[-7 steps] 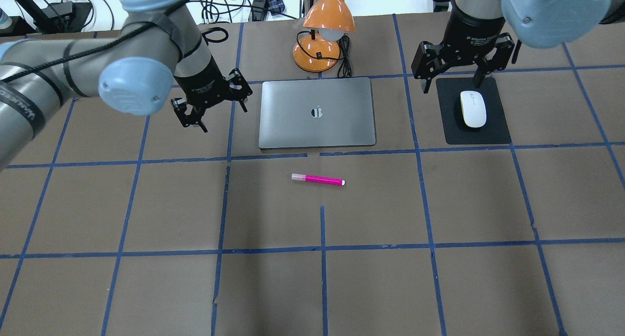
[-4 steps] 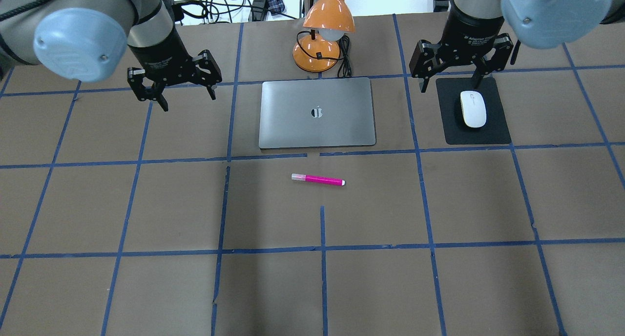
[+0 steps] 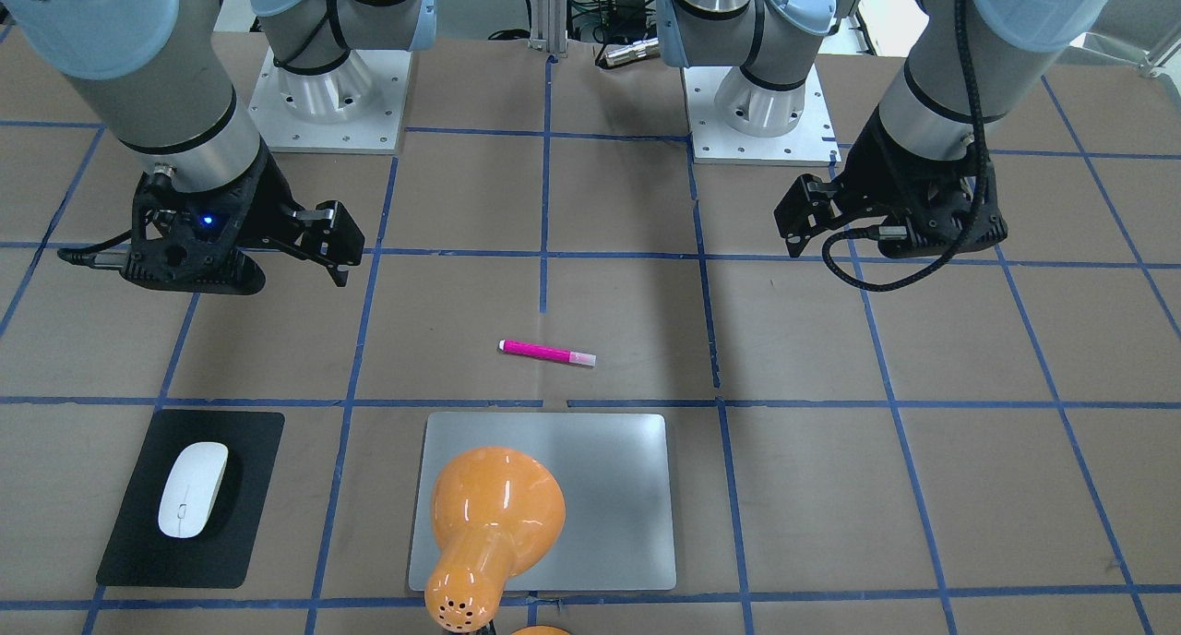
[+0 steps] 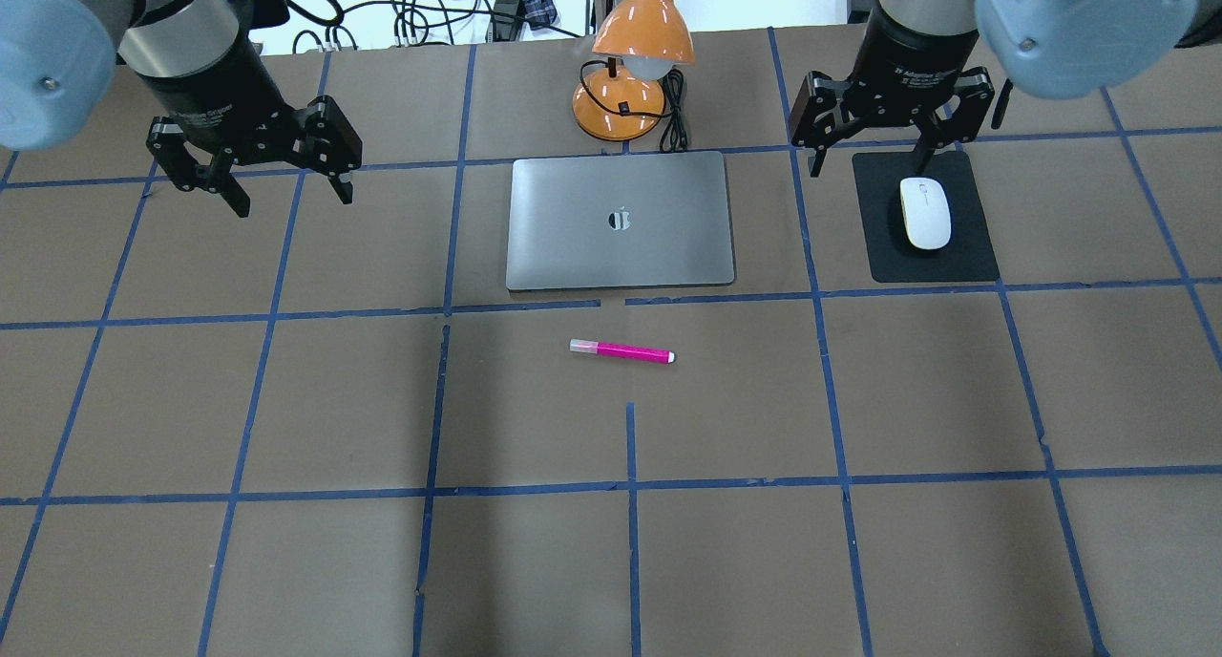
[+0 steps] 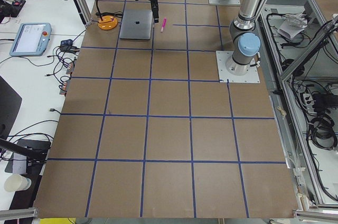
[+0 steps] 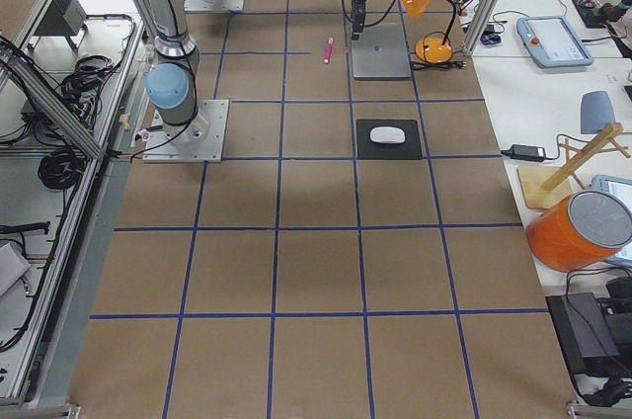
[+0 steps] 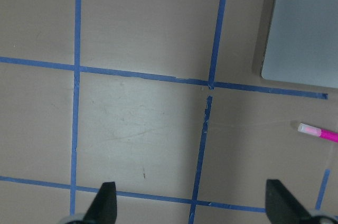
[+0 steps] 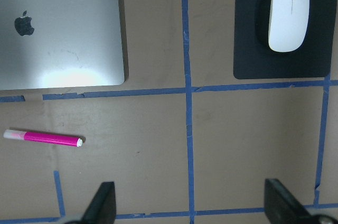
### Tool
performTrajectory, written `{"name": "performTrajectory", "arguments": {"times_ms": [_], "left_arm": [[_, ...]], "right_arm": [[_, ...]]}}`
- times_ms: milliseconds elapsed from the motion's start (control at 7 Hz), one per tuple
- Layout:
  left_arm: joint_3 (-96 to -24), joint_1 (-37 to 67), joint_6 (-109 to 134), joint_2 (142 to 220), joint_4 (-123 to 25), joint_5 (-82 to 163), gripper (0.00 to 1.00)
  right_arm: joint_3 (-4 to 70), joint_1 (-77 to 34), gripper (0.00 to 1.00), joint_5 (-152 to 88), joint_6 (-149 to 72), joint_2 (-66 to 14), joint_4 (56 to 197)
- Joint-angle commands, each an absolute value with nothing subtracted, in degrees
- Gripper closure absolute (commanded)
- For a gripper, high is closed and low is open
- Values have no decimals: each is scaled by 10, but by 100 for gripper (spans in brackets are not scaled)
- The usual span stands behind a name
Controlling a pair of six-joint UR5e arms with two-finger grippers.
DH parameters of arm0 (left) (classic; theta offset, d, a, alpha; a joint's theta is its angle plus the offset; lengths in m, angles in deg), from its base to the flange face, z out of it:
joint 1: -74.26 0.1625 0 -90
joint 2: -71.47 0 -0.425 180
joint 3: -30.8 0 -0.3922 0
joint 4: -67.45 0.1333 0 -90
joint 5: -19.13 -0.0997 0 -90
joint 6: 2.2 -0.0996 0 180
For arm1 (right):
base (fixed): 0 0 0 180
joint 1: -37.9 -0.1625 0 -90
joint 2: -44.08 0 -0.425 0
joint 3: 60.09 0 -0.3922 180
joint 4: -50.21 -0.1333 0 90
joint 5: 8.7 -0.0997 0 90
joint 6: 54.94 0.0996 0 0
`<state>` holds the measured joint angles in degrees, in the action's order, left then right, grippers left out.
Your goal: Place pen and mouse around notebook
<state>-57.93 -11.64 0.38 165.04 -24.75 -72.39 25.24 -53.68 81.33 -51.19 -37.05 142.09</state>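
The silver-grey notebook (image 4: 621, 220) lies closed at the back centre of the table. A magenta pen (image 4: 622, 351) rests flat just in front of it, parallel to its front edge. The white mouse (image 4: 925, 213) sits on a black pad (image 4: 964, 256) to the notebook's right. My left gripper (image 4: 291, 199) hovers open and holds nothing, well left of the notebook. My right gripper (image 4: 871, 165) is open and holds nothing, above the pad's back left corner. The left wrist view shows the pen (image 7: 318, 132) and a notebook corner (image 7: 306, 28); the right wrist view shows the mouse (image 8: 288, 14), pen (image 8: 43, 137) and notebook (image 8: 58, 28).
An orange desk lamp (image 4: 635, 55) with a black cord stands right behind the notebook, its shade leaning over the back edge. Brown paper with blue tape grid lines (image 4: 630, 485) covers the table. Cables lie beyond the far edge.
My left arm swung left and back, away from the notebook's left edge, gripper still open. My right gripper drifted slightly back and left. Pen, mouse and notebook have not moved.
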Motion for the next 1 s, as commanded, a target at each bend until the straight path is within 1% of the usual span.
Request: {"name": "performTrajectory", "arguments": {"times_ms": [0, 857], "left_arm": [[-599, -116, 4, 1633, -247, -722, 0], [-602, -114, 0, 1635, -243, -723, 0]], "right_arm": [[253, -537, 0, 812, -513, -371, 1422], [253, -537, 0, 819, -515, -370, 1422]]}}
